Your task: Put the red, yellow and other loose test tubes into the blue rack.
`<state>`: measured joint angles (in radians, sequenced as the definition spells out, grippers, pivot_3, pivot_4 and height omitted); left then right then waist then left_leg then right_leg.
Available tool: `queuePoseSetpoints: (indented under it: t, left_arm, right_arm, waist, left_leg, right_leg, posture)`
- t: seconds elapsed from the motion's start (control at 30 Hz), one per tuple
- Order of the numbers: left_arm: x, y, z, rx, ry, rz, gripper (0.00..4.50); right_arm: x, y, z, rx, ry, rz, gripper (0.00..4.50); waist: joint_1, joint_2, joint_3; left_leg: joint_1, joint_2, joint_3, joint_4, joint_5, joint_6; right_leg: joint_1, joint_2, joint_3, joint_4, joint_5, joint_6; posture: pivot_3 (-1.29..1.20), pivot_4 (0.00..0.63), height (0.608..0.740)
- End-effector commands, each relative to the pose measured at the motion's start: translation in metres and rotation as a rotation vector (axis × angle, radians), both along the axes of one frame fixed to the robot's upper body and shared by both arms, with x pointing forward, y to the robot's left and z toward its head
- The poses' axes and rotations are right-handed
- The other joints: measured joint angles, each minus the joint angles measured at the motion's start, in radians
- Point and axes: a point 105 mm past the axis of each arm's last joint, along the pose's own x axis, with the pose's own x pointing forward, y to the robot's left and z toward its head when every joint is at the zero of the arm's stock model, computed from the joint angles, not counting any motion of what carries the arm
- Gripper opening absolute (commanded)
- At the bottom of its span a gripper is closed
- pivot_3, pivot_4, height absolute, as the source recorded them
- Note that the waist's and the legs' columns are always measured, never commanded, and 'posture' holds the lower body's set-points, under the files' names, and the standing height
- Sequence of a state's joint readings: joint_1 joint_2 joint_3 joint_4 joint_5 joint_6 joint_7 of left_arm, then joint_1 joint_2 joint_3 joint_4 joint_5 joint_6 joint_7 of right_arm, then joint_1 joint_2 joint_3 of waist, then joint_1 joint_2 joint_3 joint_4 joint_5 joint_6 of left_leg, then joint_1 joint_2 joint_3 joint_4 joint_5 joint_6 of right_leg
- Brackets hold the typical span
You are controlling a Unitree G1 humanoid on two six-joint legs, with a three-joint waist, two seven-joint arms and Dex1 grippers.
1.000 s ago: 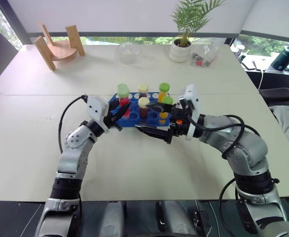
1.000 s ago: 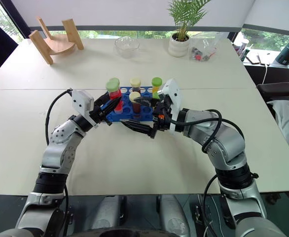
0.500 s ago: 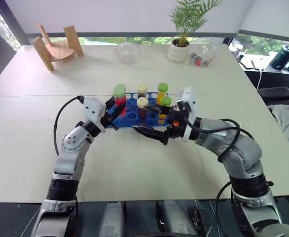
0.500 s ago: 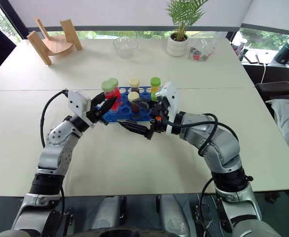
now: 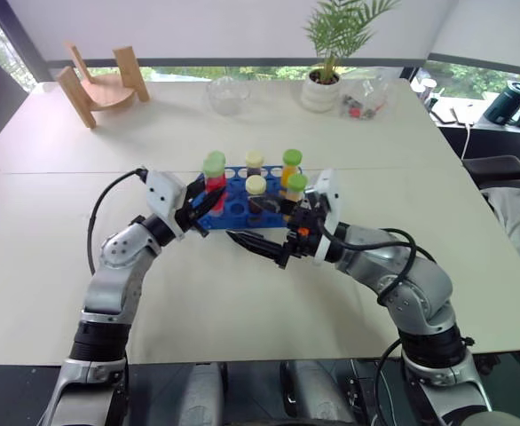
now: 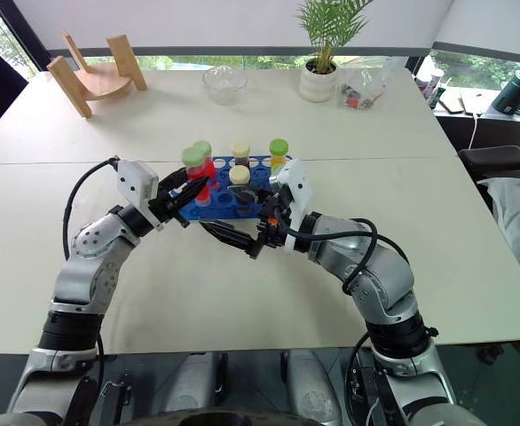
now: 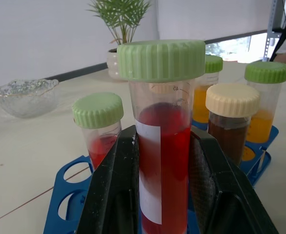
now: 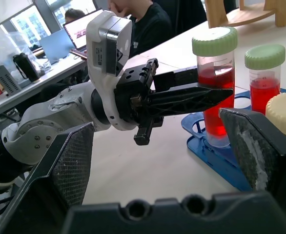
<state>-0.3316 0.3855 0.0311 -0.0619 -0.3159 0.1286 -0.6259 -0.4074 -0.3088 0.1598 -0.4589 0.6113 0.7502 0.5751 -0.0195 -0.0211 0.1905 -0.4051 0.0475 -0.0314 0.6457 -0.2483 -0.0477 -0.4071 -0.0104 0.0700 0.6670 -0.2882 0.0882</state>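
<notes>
The left pincer (image 7: 162, 195) is squeezing the clear plastic tube of red liquid with a green cap (image 7: 161, 141) at its middle; it looks light and slippery. The right pincer (image 6: 233, 240) is hanging open.

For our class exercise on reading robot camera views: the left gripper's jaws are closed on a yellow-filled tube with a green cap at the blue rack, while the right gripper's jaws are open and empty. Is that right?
Not quite. The tube in the left gripper holds red liquid, not yellow, as the left wrist view shows. The rest stands: green cap, blue rack, and the right gripper with its jaws open and empty.
</notes>
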Motion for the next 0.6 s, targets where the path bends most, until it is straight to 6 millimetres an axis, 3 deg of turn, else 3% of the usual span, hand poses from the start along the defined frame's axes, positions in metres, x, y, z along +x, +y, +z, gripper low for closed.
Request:
queuePoseSetpoints:
  t: [0.03, 0.6]
  left_arm:
    - [0.0025, -0.0009, -0.0161, 0.016, 0.077, 0.000, 0.80]
    - [0.0097, -0.0070, -0.0151, -0.039, 0.049, 0.055, 0.80]
  right_arm:
    - [-0.0077, 0.0052, 0.0132, 0.036, -0.062, 0.021, 4.50]
    - [-0.0050, 0.0023, 0.0137, 0.030, -0.073, 0.010, 4.50]
  waist:
    - [0.000, 0.000, 0.000]
    - [0.002, 0.000, 0.000]
  left_leg:
    - [0.000, 0.000, 0.000, 0.000, 0.000, 0.000]
    - [-0.003, 0.000, 0.000, 0.000, 0.000, 0.000]
  right_leg:
    - [0.000, 0.000, 0.000, 0.000, 0.000, 0.000]
    - [-0.002, 0.000, 0.000, -0.001, 0.000, 0.000]
  posture:
    - [0.00, 0.150, 0.740]
    - [0.00, 0.150, 0.740]
